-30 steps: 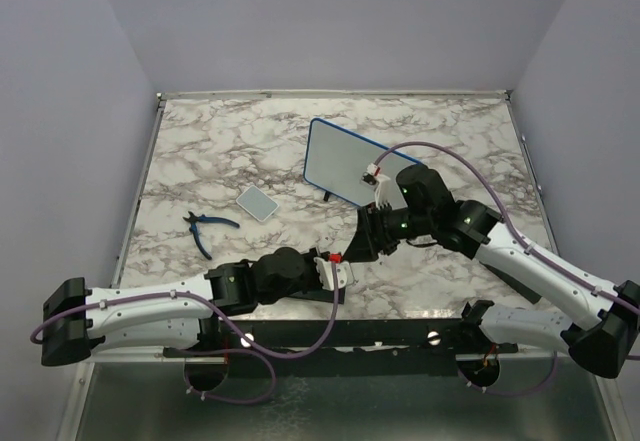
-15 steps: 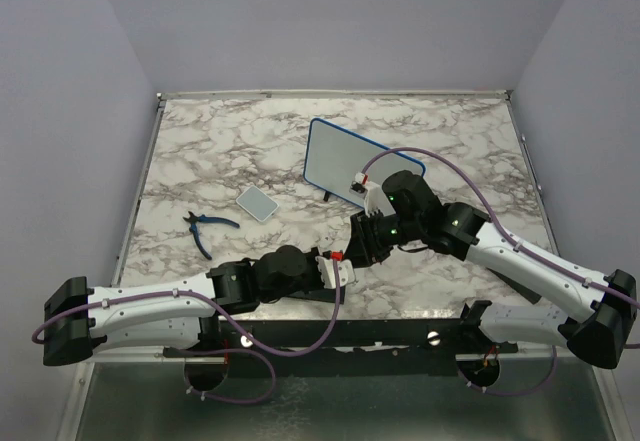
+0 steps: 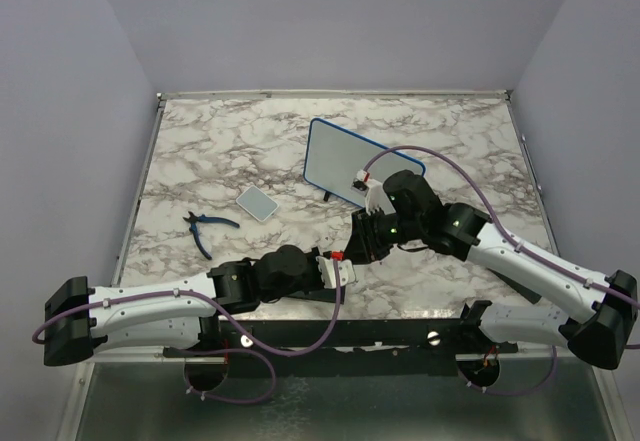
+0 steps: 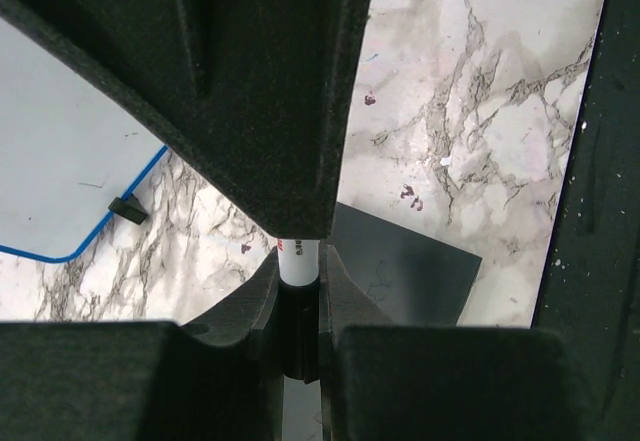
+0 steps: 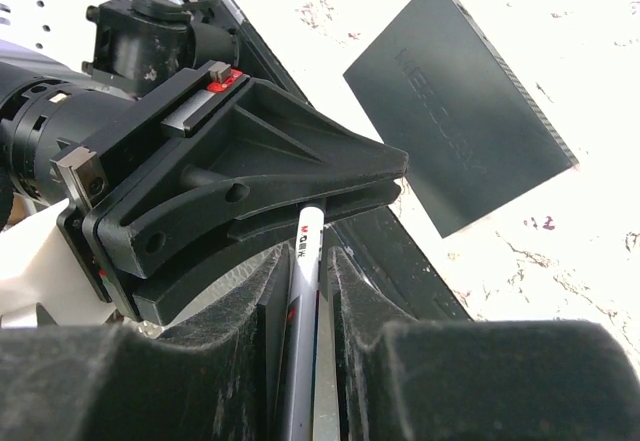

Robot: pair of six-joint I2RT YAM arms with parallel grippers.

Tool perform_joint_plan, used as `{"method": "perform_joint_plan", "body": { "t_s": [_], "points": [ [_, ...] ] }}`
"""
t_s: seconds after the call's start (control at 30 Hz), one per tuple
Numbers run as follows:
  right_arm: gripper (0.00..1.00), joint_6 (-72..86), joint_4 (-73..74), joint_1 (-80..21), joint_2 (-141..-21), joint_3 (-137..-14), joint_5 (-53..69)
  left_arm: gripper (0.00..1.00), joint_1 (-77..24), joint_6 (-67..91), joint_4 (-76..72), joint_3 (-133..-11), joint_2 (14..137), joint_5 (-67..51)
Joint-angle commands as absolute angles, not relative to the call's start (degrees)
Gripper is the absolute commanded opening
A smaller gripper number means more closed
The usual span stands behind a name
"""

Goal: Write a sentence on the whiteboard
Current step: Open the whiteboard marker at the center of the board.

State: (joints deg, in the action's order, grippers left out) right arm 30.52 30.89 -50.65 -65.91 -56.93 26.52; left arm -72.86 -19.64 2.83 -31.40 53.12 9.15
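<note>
Your left claw [image 3: 338, 264] and right claw [image 3: 362, 244] meet tip to tip in the lower middle of the top view. The left is clamped on one end of a white marker [image 5: 304, 251], the right still closing around the other (a black pad [image 5: 458, 141] lies on the counter [image 3: 220, 151] close by). The whiteboard [image 3: 340, 159] stands propped up just above them in that view, right of centre, touching neither claw.

The whiteboard [image 3: 338, 154] is a white rectangle with rounded corners and a thin blue rim. It sits just past the table's centre, toward 1 o'clock, its long side running from 10 o'clock to 4 o'clock. One small black foot [image 3: 328, 197] shows under its near edge. From the left wrist, the board [image 4: 60, 131] and foot [image 4: 124, 209] appear at 9 o'clock, with a few faint dark strokes [image 4: 90, 185] on its face, too slight to read.
</note>
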Motion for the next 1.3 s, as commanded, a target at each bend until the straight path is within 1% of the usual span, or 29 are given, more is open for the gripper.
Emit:
{"method": "perform_joint_plan", "body": {
  "t_s": [0.0,0.17,0.63,0.73,0.87,1.07,1.27],
  "points": [
    [0.24,31.41,28.78,-51.15,-64.33,-55.67,25.53,0.0,-72.7,-18.9,2.71,-33.0,53.52,7.14],
    [0.22,31.57,28.97,-51.15,-64.01,-55.01,26.41,0.0,-72.43,-18.63,2.72,-32.82,53.1,7.31],
    [0.21,31.97,29.93,-51.15,-61.6,-54.3,25.95,0.0,-71.9,-18.61,2.81,-32.41,53.09,7.01],
    [0.14,32.08,29.7,-51.16,-61.38,-53.86,25.94,0.0,-71.97,-18.58,2.87,-32.43,53.24,6.86],
    [0.01,32.08,30.13,-51.15,-61.28,-53.87,24.64,0.0,-71.9,-18.58,2.99,-32.43,53.28,6.92],
    [0.0,30.98,30.81,-51.17,-60.07,-54.37,22.67,0.0,-71.91,-19.06,3.06,-31.92,53.42,7.29],
    [0.0,28.72,36.14,-51.15,-57.2,-57.16,15.47,0.0,-71.94,-19.33,3.12,-30.65,53.31,8.94]
  ]
}}
